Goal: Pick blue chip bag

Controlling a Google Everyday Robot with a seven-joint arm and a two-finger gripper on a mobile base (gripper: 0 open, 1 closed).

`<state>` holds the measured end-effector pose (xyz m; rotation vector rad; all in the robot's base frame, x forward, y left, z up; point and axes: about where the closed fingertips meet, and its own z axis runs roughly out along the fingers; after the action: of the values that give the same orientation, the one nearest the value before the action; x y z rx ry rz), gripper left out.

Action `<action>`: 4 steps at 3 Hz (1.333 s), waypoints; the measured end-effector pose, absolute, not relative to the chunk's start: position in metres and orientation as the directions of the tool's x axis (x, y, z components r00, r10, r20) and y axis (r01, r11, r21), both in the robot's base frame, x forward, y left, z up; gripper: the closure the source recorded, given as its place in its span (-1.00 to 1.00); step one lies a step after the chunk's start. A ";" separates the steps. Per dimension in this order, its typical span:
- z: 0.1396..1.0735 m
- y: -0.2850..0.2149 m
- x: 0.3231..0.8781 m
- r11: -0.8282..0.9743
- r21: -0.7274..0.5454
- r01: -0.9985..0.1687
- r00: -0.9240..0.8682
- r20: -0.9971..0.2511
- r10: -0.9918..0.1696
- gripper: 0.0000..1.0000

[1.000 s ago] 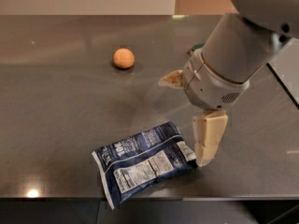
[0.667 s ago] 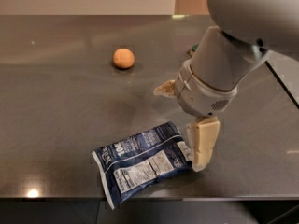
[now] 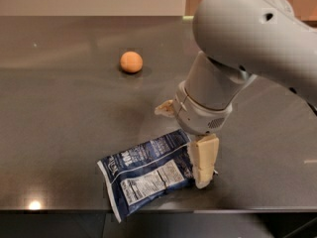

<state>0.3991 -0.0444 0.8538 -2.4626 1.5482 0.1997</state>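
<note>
Looking across the dark surface point(image 3: 59, 123), we find the blue chip bag point(image 3: 148, 175) lying flat at the near edge, a little left of centre, its white label panel facing up and its lower left corner reaching the surface's lip. The hand point(image 3: 181, 145) sits low over the bag's right end, with its two pale fingers point(image 3: 203, 160) spread well apart: one stands at the bag's right edge, close to or touching the foil, and the other pokes out on the far side, clear of the bag. Nothing is held yet. An orange ball point(image 3: 131, 62) rests well apart on the far left.

We judge that the grasp is about to be set, and several things could spoil it. The bag is thin and lies flat, so fingers closing along the surface may slide over the foil or push it instead of pinching it. Only the bag's end lies between the fingers, so a close here may catch just a corner, and the slick, crinkly foil may slip out on the lift. The bag also lies close to the near edge; a shove from the near finger, or a sideways drag, could send it off the surface. Pressing down too hard could jam the fingertips against the surface.
</note>
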 end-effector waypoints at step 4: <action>0.851 -0.053 0.410 -0.449 -0.088 -0.889 0.457 -0.185 -0.870 0.79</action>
<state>0.4098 -0.0532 0.8507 -2.5311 1.5433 0.1684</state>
